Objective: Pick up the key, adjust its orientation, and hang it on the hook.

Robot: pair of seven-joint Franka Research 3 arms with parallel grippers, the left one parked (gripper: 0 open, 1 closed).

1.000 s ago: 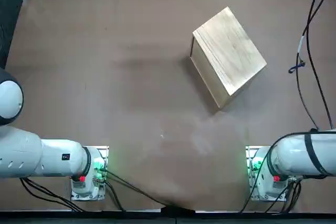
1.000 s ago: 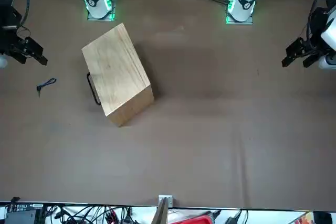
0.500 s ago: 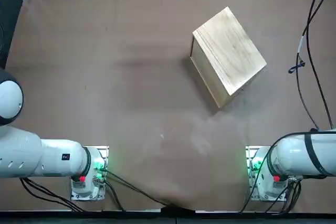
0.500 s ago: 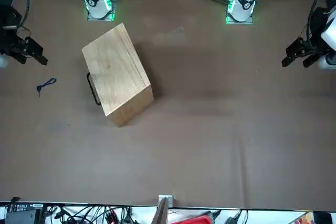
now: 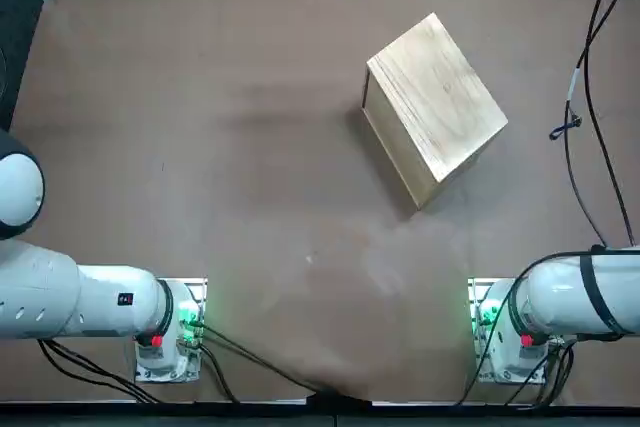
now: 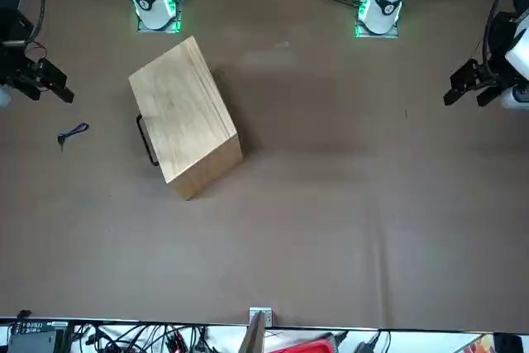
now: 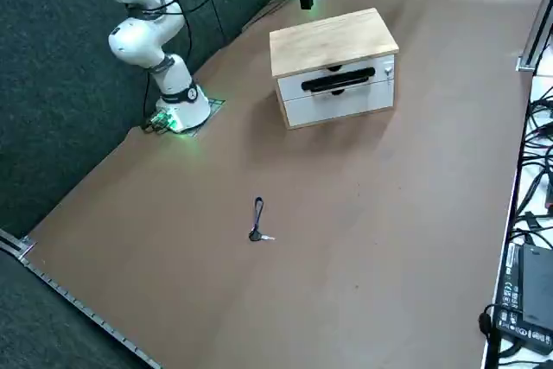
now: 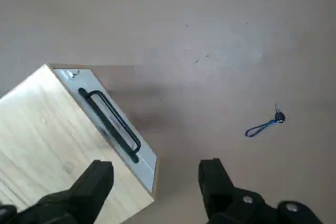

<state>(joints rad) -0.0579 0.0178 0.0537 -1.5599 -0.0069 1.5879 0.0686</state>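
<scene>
Free room from right gripper (image 8: 157, 164) above table (image 8: 173, 30) to key (image 8: 280, 116), wooden box (image 8: 58, 135) alongside

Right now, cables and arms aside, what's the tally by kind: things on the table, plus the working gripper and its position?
Wooden box: 1
Key with cord loop: 1
Right gripper, open, raised above the table: 1
Total: 3

A brown, matte tabletop (image 7: 371, 239) spanned the scene, with faint pale reflections on its surface. A wooden box (image 7: 333, 68) with a light-grained top, white drawer fronts and a black handle stood on it. A dark green panel (image 7: 60, 66) bordered one side; black cables (image 7: 537, 157) lay tangled on a white surface beyond the opposite edge.
</scene>
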